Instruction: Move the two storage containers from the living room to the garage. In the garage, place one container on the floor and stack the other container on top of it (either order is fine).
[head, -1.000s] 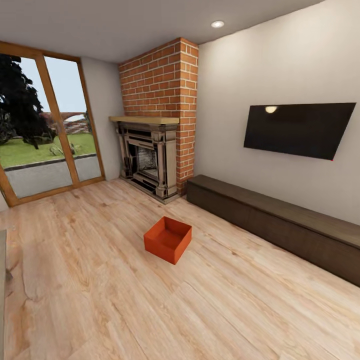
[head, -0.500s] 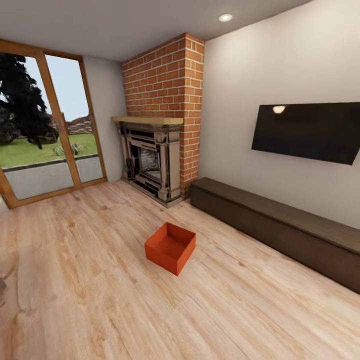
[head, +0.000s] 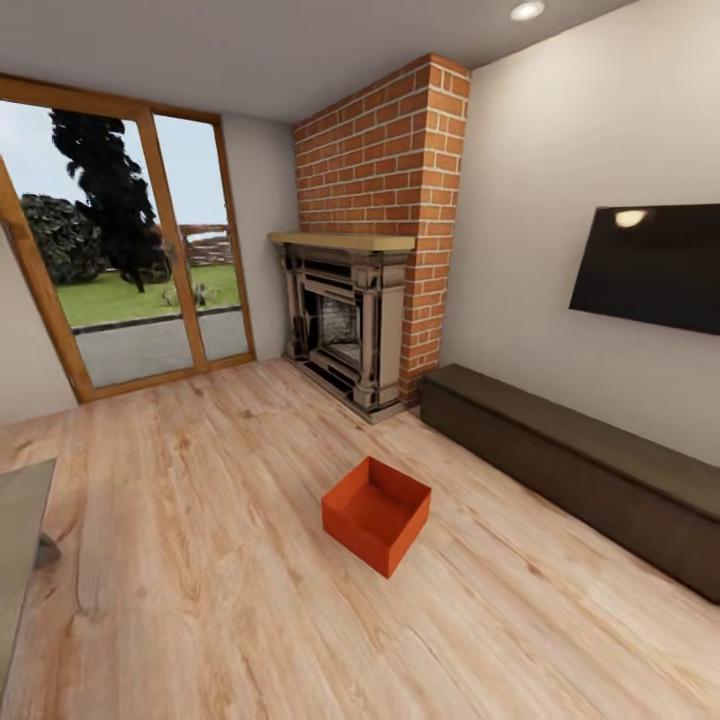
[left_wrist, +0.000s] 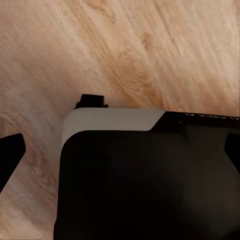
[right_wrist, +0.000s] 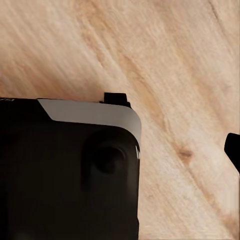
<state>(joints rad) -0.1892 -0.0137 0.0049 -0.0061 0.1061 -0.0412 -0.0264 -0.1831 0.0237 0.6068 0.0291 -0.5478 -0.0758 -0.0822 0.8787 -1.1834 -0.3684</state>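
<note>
I'm in the living room, light wood-plank floor (head: 200, 560) all round, one orange-red storage container (head: 377, 514) sitting open-side up on the planks, well apart from the brick fireplace (head: 375, 240) and near the long low dark cabinet (head: 580, 470) under the black wall TV (head: 655, 265); glass doors (head: 130, 260) with a lawn outside at far left. Both wrist views look down at the same planks past dark robot body (left_wrist: 145, 180), with dark finger tips at the frame edges, so I cannot tell how wide either pincer stands.
</note>
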